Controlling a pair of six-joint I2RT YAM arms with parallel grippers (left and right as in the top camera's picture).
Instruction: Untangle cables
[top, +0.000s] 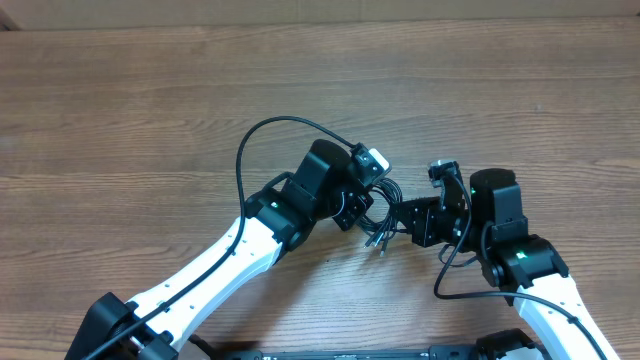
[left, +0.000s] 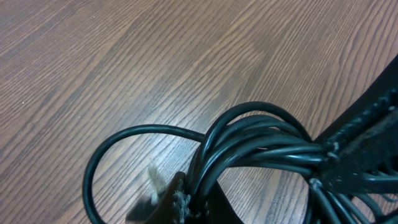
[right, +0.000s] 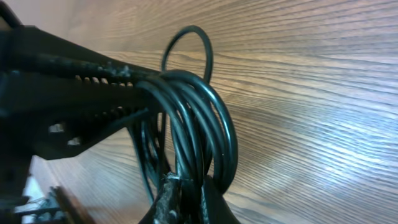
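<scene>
A small bundle of thin black cables (top: 385, 205) is held between my two grippers above the wooden table, near its front middle. Silver-tipped plug ends (top: 377, 240) hang below it. My left gripper (top: 368, 210) is shut on the cables from the left; in the left wrist view the looped cables (left: 249, 140) run into its fingers (left: 193, 202). My right gripper (top: 400, 215) is shut on the same bundle from the right; in the right wrist view the coiled cables (right: 205, 118) pass between its fingers (right: 189, 199), and the left gripper's finger (right: 68, 81) shows across from it.
The wooden table (top: 150, 120) stretches all around. A thicker black arm cable (top: 265, 135) arcs over the left arm, and another (top: 450, 275) loops beside the right arm.
</scene>
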